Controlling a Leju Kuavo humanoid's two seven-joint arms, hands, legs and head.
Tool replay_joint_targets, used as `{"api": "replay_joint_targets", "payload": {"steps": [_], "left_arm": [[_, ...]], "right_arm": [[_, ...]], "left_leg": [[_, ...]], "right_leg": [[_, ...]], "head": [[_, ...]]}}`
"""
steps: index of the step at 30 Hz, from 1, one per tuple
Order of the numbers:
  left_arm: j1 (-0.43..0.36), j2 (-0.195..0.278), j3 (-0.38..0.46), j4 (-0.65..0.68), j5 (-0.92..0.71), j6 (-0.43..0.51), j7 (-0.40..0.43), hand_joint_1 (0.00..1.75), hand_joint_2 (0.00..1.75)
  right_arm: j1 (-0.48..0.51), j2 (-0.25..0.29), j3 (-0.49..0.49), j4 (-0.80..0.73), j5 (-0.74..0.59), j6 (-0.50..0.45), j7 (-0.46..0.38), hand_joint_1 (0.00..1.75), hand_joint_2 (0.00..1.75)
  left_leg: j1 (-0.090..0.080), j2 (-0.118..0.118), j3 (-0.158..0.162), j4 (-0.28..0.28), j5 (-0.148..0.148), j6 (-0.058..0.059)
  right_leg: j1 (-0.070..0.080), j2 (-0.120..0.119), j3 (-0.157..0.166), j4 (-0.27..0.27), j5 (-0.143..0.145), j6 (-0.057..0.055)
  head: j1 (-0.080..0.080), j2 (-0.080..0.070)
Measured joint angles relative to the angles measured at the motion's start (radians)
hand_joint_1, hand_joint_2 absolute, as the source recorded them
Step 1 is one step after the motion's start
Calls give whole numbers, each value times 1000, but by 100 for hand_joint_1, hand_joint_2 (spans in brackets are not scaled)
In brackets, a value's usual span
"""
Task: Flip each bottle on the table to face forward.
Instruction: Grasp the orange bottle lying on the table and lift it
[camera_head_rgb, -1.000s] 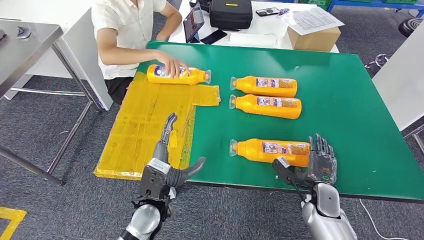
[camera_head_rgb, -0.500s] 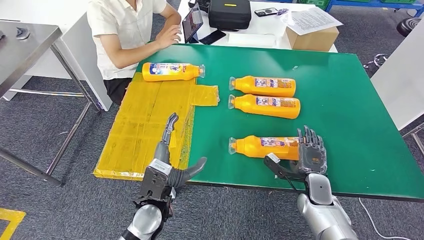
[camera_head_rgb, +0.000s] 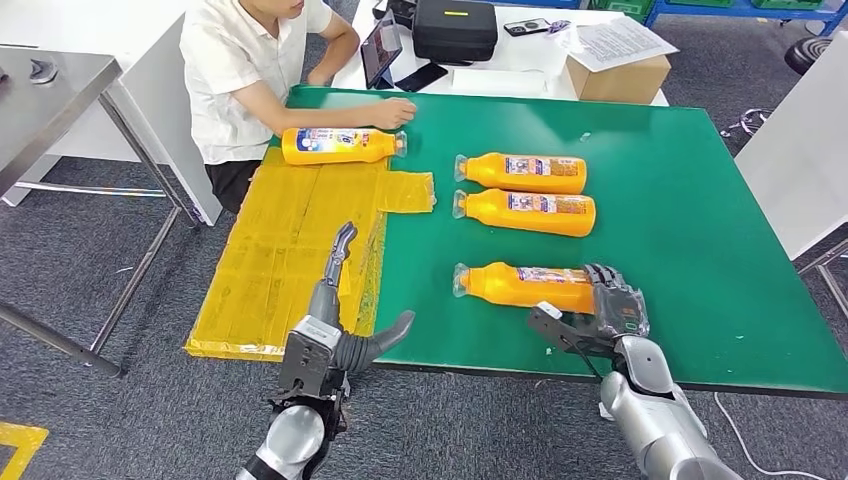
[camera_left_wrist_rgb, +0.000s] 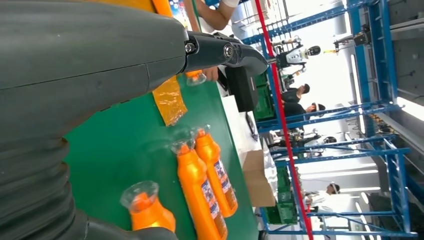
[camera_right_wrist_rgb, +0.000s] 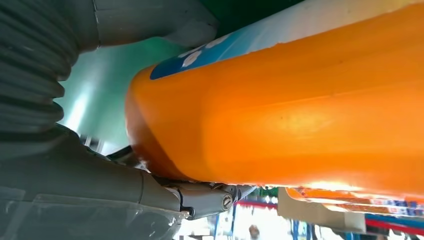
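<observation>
Green table (camera_head_rgb: 700, 200) | right robot hand (camera_head_rgb: 610, 312) grips nearest bottle (camera_head_rgb: 520, 286) | left robot hand (camera_head_rgb: 335, 320) spread, empty

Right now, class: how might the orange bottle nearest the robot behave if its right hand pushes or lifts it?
The nearest orange bottle lies on its side, so it may roll. Its glossy plastic looks slippery. The right hand is at its base, so the capped end may droop.
</observation>
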Motion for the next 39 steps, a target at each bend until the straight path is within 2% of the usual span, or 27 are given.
{"api": "replay_joint_targets", "payload": {"steps": [4, 7, 9, 11, 12, 14, 17, 22, 25, 29, 39], "left_arm": [[-10, 0, -4, 3, 14, -3, -16, 0, 175], [-15, 0, -8, 4, 43, -18, -17, 0, 175], [-14, 0, -8, 9, 152, -83, 41, 0, 175], [-10, 1, -6, 29, 339, -174, 136, 0, 175], [-8, 3, -5, 48, 420, -206, 165, 0, 175], [-6, 8, -9, 91, 501, -236, 168, 0, 175], [-6, 13, -30, 141, 498, -247, 155, 0, 175], [-10, 31, -80, 185, 544, -323, 213, 0, 175], [-14, 40, -97, 194, 558, -323, 199, 0, 175], [-19, 41, -107, 175, 521, -254, 134, 0, 175], [-32, 16, -112, 112, 496, -169, 67, 0, 175]], "right_arm": [[0, -11, -17, 21, -104, 23, -103, 175, 175], [16, -9, -35, 19, -214, 41, -227, 175, 175], [39, 6, -51, -9, -326, 69, -313, 175, 175], [71, 30, -63, -61, -446, 98, -370, 175, 175], [87, 43, -64, -91, -493, 108, -380, 175, 175], [122, 69, -65, -157, -573, 121, -379, 175, 175], [173, 99, -59, -262, -668, 130, -371, 175, 175], [222, 141, -33, -398, -780, 165, -374, 175, 175], [239, 169, -17, -463, -842, 168, -383, 175, 175], [256, 200, 22, -516, -845, 123, -375, 175, 175], [269, 271, 192, -492, -757, 67, -378, 175, 175]], "left_leg": [[0, 0, 3, 0, -1, -1], [0, 0, 4, 0, -2, -1], [0, 0, 4, 0, -1, -1], [0, 0, 3, 0, -1, -1], [1, 0, 1, 0, 0, -1], [1, 0, -1, 0, 1, -1], [1, -4, -7, 0, 3, -1], [0, -5, -14, 0, 3, -1], [0, -5, -16, 0, 3, -1], [0, -5, -17, 0, 3, -1], [1, -6, -17, 0, 3, -1]], "right_leg": [[0, 0, -2, 0, 0, 0], [0, 1, 3, 0, 0, 0], [0, 1, 5, 0, 0, 0], [0, 1, 5, 0, 0, 0], [0, 1, 3, 0, 0, 0], [0, 1, 0, 1, 0, 0], [0, -1, -3, 2, 0, 0], [0, -3, -9, 2, 0, 0], [0, -3, -11, 2, 0, 0], [0, -3, -12, 2, 0, 0], [0, -3, -13, 2, 0, 0]], "head": [[0, 0], [0, 0], [0, 0], [0, 0], [0, 0], [-1, 0], [0, 0], [0, 0], [0, 0], [0, 0], [0, 0]]}}
